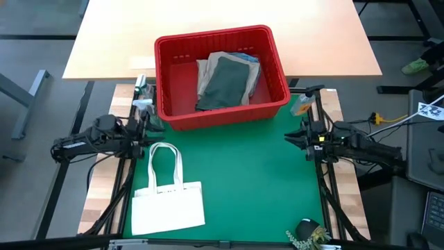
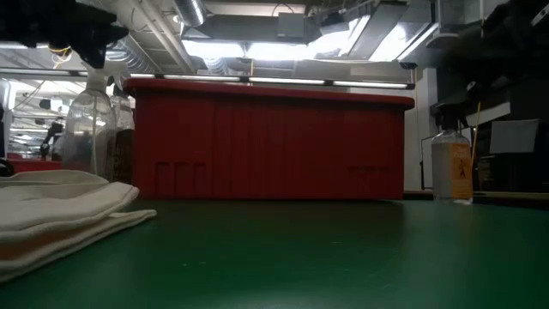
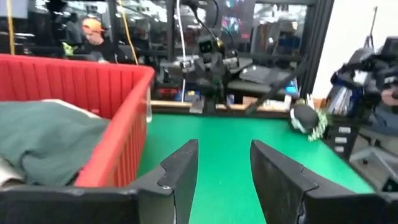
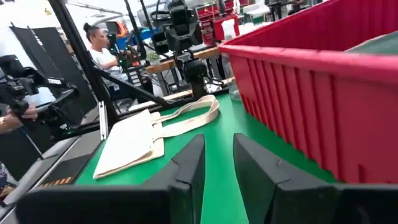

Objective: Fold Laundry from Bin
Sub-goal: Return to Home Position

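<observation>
Red slotted bin, folded laundry stacked inside, dark green topmost

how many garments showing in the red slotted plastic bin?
3 in the red slotted plastic bin: a folded dark green cloth on top, a beige cloth under it, a blue piece peeking out at the far side. More may be hidden beneath.

Red bin; dark green garment; beige garment; green mat; white tote

Laundry in the bin at the far edge of the mat; tote bag on it, near-left
</observation>
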Motion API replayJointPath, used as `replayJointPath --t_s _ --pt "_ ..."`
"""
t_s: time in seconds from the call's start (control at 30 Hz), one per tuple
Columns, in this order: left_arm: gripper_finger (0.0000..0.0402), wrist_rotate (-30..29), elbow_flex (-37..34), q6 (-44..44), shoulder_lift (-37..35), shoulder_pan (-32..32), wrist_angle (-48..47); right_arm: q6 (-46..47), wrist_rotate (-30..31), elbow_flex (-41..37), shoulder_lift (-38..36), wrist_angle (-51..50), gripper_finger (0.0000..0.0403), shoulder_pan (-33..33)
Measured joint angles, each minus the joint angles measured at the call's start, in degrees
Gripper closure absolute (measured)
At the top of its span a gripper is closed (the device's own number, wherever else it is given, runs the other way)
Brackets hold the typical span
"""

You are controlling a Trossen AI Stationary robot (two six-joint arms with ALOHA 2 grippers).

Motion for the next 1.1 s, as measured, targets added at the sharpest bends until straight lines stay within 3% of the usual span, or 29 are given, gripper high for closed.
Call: replayJointPath --t_s 0.27,0.63,0.9,1.1 --pt "0.026 0.91 -3.51 2.4 0.0 0.0 3.12 0.57 -0.55 -7.88 0.03 3.89 0.0317 0.0" --pt "0.026 0.58 -9.41 0.26 -0.02 0.0 3.62 1.65 2.98 -8.18 0.98 4.47 0.0317 0.02" --pt "0.026 -4.43 -16.13 1.6 0.39 0.02 16.75 1.64 3.05 -8.18 0.91 4.38 0.0317 0.02" --pt "0.026 -7.66 -16.44 1.86 0.4 0.04 17.33 1.64 3.04 -8.18 0.91 4.35 0.0317 0.02"
